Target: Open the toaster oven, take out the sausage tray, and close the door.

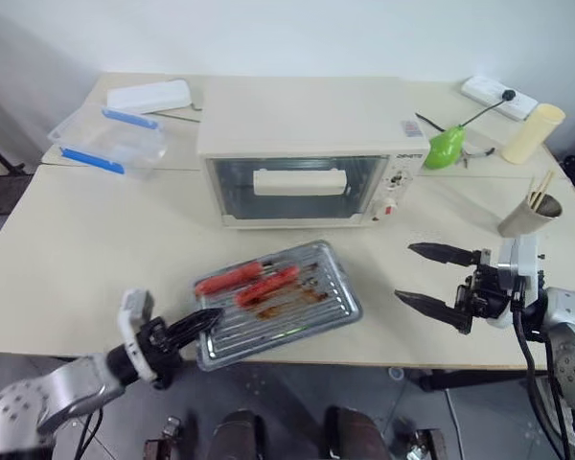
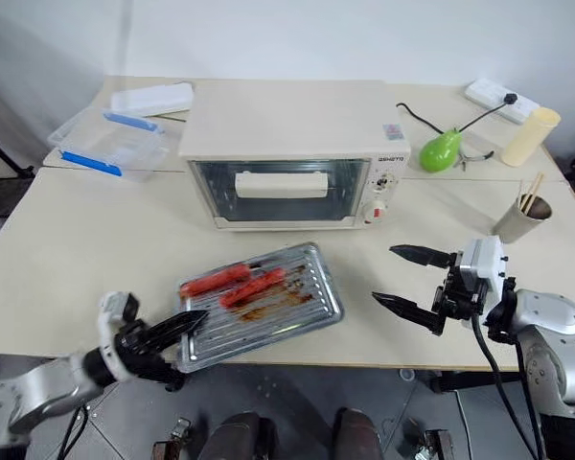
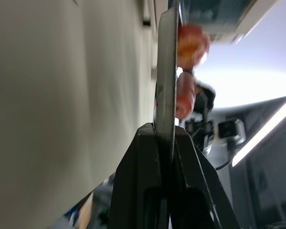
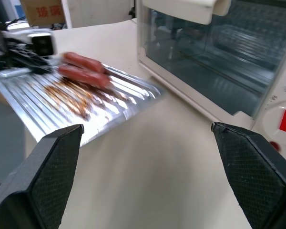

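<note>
The cream-white toaster oven point(image 1: 307, 125) stands at the middle of the table, its glass door point(image 1: 355, 187) shut with the bar handle point(image 1: 299, 181) level. In front of it the silver sausage tray point(image 1: 273, 331) is held up off the table with two red sausages point(image 1: 249, 280) on its ribs. My left gripper point(image 1: 203, 321) is shut on the tray's near-left rim; in the left wrist view the fingers point(image 3: 143, 181) pinch the thin metal edge point(image 3: 168, 71). To the right of the tray, above the table, hangs my right gripper point(image 1: 403, 271), open and with nothing in it, pointing toward the tray point(image 4: 86, 114).
A clear plastic box with blue clips point(image 1: 110, 142) and a white lid point(image 1: 149, 96) sit at the back left. At the back right are a green pear-shaped object point(image 1: 446, 147), a power strip point(image 1: 498, 96) and a cream cylinder point(image 1: 533, 132). A cup with sticks point(image 1: 529, 213) stands near my right arm.
</note>
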`<action>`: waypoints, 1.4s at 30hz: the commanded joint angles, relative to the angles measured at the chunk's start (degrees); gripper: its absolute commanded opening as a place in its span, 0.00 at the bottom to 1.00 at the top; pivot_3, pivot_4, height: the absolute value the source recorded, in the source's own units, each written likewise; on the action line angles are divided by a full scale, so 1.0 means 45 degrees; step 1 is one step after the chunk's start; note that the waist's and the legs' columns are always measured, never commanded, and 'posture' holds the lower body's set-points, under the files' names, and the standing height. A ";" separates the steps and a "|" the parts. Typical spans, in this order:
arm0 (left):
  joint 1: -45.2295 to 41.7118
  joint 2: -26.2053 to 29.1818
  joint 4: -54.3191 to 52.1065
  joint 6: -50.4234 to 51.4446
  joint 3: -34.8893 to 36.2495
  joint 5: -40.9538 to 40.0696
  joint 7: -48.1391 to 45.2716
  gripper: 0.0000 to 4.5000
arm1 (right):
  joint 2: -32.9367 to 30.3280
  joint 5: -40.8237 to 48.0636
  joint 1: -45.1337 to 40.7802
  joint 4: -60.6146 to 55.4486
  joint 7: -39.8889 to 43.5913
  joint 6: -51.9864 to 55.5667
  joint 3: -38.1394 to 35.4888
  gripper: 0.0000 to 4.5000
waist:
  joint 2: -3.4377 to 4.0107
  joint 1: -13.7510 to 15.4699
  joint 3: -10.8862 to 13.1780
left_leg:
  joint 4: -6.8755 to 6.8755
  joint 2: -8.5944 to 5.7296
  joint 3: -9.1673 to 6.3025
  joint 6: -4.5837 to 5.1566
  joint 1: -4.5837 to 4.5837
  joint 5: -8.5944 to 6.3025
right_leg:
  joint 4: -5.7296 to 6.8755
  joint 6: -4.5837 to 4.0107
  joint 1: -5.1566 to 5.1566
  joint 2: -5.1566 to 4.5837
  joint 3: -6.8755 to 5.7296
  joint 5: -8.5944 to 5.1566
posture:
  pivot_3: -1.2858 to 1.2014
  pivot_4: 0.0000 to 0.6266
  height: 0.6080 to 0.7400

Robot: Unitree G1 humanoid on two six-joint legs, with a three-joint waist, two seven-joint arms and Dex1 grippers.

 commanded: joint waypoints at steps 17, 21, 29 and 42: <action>-0.5651 -0.1939 0.3610 0.0238 -0.3344 -0.0182 0.4678 0.00 | -0.0113 0.1238 0.2883 -0.2377 -0.1424 0.0605 -0.2451 1.00 | 0.0057 0.0480 -0.0034 | 0.0039 -0.0045 -0.0015 0.0021 0.0007 0.0041 | -0.0023 0.0099 0.0046 -0.0010 0.0022 0.0052 | 0.52 0.24 1.00; -0.5814 -0.2303 0.3504 0.0306 -0.3216 -0.0182 0.5154 0.13 | -0.0129 0.1355 0.3062 -0.2519 -0.1492 0.0642 -0.2574 1.00 | 0.0057 0.0571 -0.0034 | 0.0068 -0.0047 -0.0019 0.0029 0.0002 0.0052 | -0.0035 0.0118 0.0067 -0.0012 0.0036 0.0063 | 0.52 0.24 1.00; -0.5711 -0.1551 0.1597 -0.0177 -0.3026 0.0501 0.4929 0.62 | -0.0043 0.1320 0.3463 -0.2406 -0.1101 0.0281 -0.2586 1.00 | 0.0051 0.0437 -0.0030 | 0.0033 -0.0081 -0.0018 0.0012 -0.0021 0.0044 | -0.0038 0.0120 0.0027 0.0003 0.0025 0.0064 | 0.52 0.24 1.00; -0.3477 0.3936 -0.2258 -0.0376 -0.0828 0.5783 -0.1964 0.99 | -0.0364 0.0807 0.3036 -0.1504 -0.0047 -0.0157 -0.1786 1.00 | 0.0027 0.0096 -0.0013 | -0.0031 -0.0053 0.0024 -0.0016 -0.0009 0.0048 | -0.0077 0.0116 -0.0002 0.0036 0.0022 0.0062 | 0.52 0.24 1.00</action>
